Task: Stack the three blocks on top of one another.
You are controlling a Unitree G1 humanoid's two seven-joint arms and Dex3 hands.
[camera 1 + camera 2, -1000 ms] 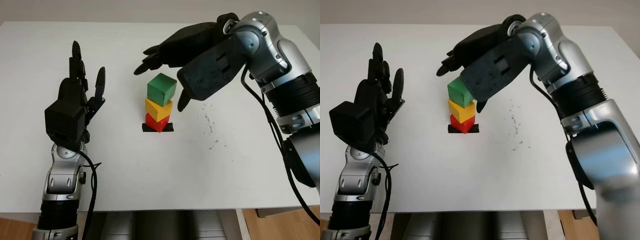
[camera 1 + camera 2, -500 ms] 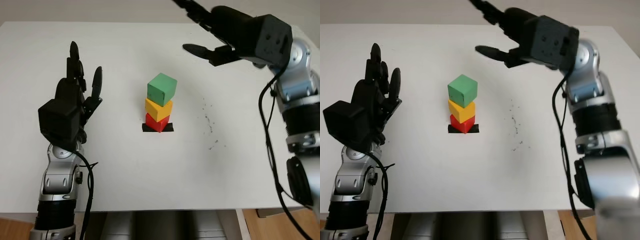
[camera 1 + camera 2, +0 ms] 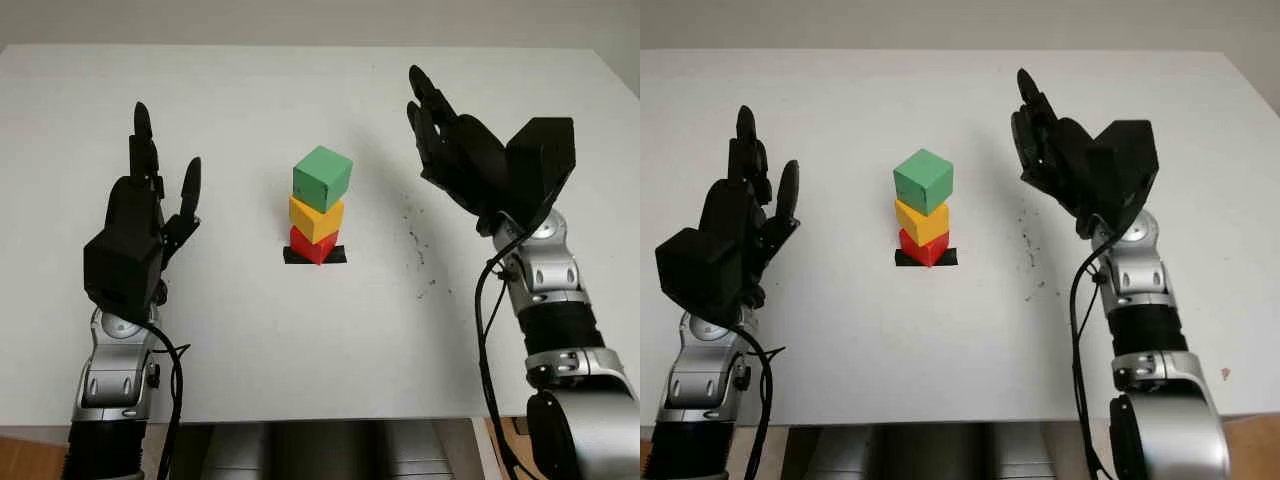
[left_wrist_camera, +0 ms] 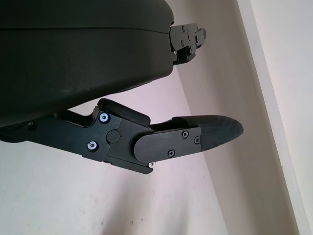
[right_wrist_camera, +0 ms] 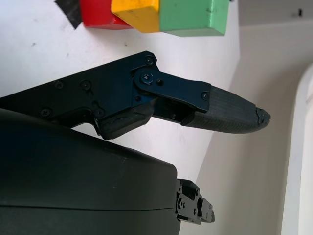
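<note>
Between left hand (image 3: pixel 140 225) and right hand (image 3: pixel 470 165): block stack (image 3: pixel 320 207), untouched.

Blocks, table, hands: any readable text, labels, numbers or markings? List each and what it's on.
None readable.
Green block, yellow block, red block: plain faces, no print.
Black tape patch under the stack: blank.
Left hand and right hand, both open: no lettering.
Table: dark specks, not writing.

The counter (image 3: pixel 250 330) is plain white, with a few dark specks (image 3: pixel 418 250). On it, a green block (image 3: pixel 322 178) tops a yellow block (image 3: pixel 316 217) and a red block (image 3: pixel 313 243), over a black patch (image 3: pixel 336 256). Each robot hand is black: left (image 3: pixel 140 225), right (image 3: pixel 470 165).
</note>
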